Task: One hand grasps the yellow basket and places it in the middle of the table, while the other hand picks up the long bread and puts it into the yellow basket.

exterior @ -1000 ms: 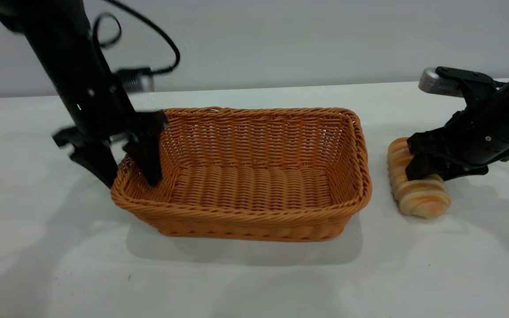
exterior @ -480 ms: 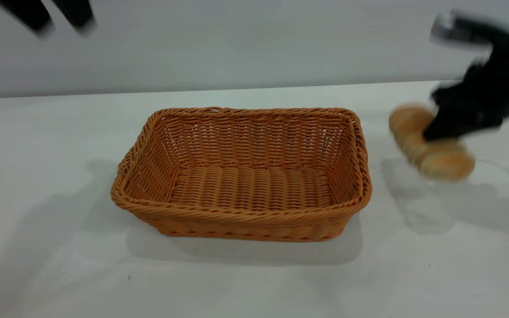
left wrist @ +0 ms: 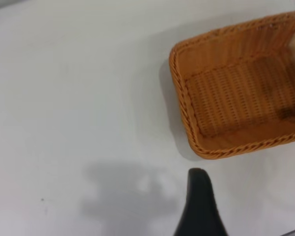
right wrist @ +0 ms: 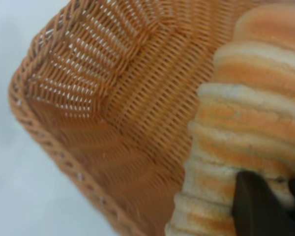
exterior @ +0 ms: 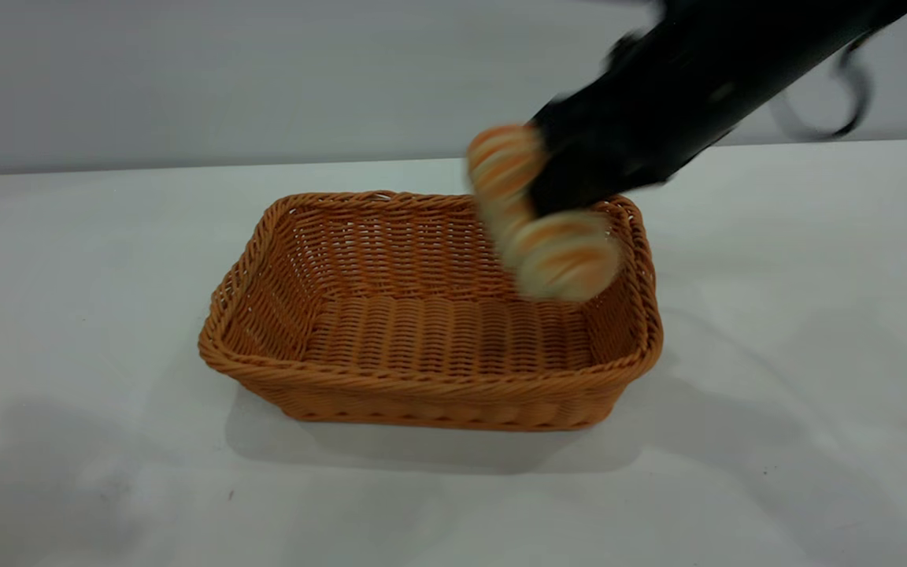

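The yellow basket (exterior: 422, 387) stands in the middle of the white table (exterior: 83, 236), empty. My right gripper (exterior: 571, 175) is shut on the long bread (exterior: 556, 252) and holds it in the air above the basket's right end, one end tipped down toward the front. In the right wrist view the striped bread (right wrist: 250, 123) fills the right side of the frame over the basket's corner (right wrist: 103, 98), with my gripper (right wrist: 280, 196) clamped across it. My left gripper (left wrist: 246, 216) is open, raised well off to the left of the basket (left wrist: 236, 98); it is out of the exterior view.
Bare white tabletop lies all round the basket, with a grey wall (exterior: 264, 71) behind. The right arm's black cable (exterior: 847, 87) loops at the upper right.
The left gripper let go of the basket's left rim and rose out of the exterior view. The right gripper lifted the bread off the table and carried it left, over the basket.
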Robot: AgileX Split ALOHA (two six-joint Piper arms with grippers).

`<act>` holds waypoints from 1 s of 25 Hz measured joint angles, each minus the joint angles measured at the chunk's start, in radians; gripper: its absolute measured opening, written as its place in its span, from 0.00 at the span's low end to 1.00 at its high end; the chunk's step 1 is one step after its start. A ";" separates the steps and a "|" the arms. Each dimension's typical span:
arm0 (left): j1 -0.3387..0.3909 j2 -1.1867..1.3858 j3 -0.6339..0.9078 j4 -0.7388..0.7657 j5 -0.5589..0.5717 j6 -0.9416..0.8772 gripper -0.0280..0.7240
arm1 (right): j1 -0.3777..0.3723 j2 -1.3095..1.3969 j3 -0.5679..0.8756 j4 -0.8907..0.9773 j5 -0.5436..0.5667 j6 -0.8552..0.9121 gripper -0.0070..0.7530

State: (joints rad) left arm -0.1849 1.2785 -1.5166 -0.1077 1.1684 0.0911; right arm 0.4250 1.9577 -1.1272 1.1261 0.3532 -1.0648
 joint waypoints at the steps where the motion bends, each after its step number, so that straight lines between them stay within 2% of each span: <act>1: 0.000 -0.020 0.006 0.001 0.000 -0.001 0.81 | 0.020 0.033 -0.014 0.019 -0.022 -0.013 0.16; 3: 0.000 -0.053 0.022 0.006 0.000 -0.003 0.81 | 0.036 0.081 -0.039 0.048 -0.033 -0.028 0.26; 6: 0.000 -0.109 0.060 0.031 0.000 -0.003 0.81 | 0.030 0.098 -0.067 0.053 0.023 -0.031 0.49; 9: 0.000 -0.192 0.117 0.049 0.000 -0.005 0.81 | 0.000 0.033 -0.076 0.021 0.182 -0.018 0.73; 11: 0.000 -0.258 0.171 0.049 0.000 -0.007 0.81 | -0.030 -0.046 -0.078 -0.045 0.334 0.038 0.80; 15: 0.000 -0.432 0.311 0.049 0.000 -0.029 0.81 | -0.085 -0.255 -0.082 -0.238 0.556 0.211 0.78; 20: 0.000 -0.665 0.518 0.056 0.000 -0.079 0.81 | -0.094 -0.499 -0.081 -0.509 0.781 0.454 0.71; 25: 0.000 -0.836 0.715 0.093 0.000 -0.091 0.81 | -0.094 -0.753 0.004 -0.739 0.860 0.647 0.69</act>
State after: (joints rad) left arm -0.1849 0.4429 -0.8019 -0.0143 1.1684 0.0000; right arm 0.3313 1.2045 -1.1236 0.3871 1.2133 -0.4182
